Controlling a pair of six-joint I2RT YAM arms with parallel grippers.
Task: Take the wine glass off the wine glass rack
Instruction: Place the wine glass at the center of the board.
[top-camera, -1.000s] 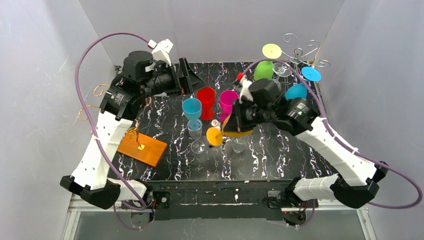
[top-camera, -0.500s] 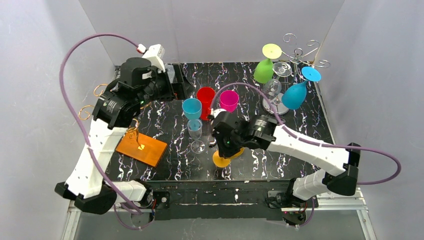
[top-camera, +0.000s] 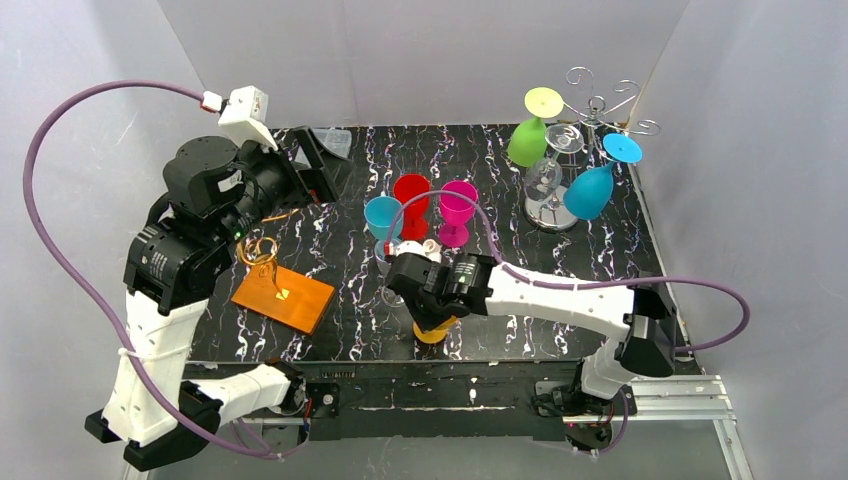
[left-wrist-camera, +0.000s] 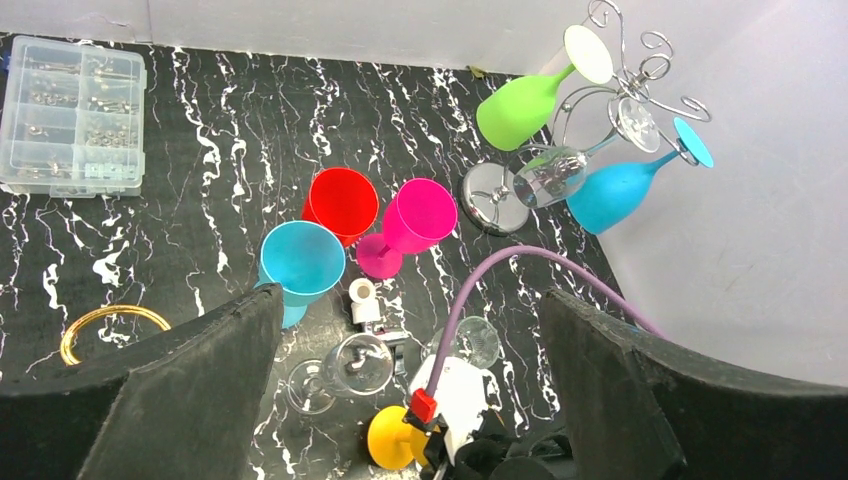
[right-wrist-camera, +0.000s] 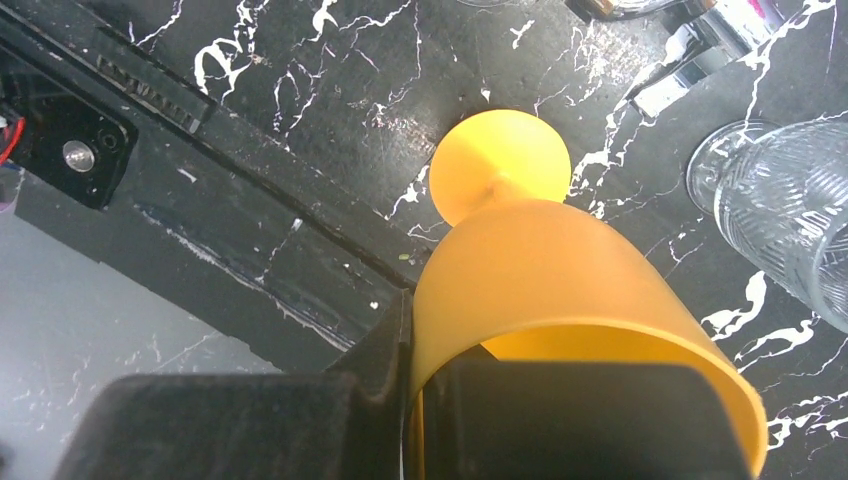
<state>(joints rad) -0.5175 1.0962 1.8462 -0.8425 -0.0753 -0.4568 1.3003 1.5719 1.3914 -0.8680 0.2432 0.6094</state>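
An orange wine glass (right-wrist-camera: 560, 290) hangs in my right gripper (right-wrist-camera: 420, 360), which is shut on the bowl's wall, one finger inside and one outside. Its foot (top-camera: 432, 333) points down at the table close to the front edge; whether it touches, I cannot tell. The chrome wire wine glass rack (top-camera: 597, 105) stands at the back right, carrying a green glass (top-camera: 527, 142), a blue glass (top-camera: 590, 190) and a clear glass (top-camera: 545, 175). My left gripper (left-wrist-camera: 410, 300) is open and held high over the table's left side, holding nothing.
A cyan glass (top-camera: 383, 215), a red glass (top-camera: 411, 195) and a magenta glass (top-camera: 458, 205) stand mid-table, with two clear glasses (left-wrist-camera: 350, 365) (left-wrist-camera: 475, 340) beside my right wrist. An orange plate (top-camera: 285, 295) with gold wire lies at the left. A clear parts box (left-wrist-camera: 75, 115) sits back left.
My right arm has carried the orange glass from mid-table down toward the front edge. My left arm has drawn back to the left and risen, still open.
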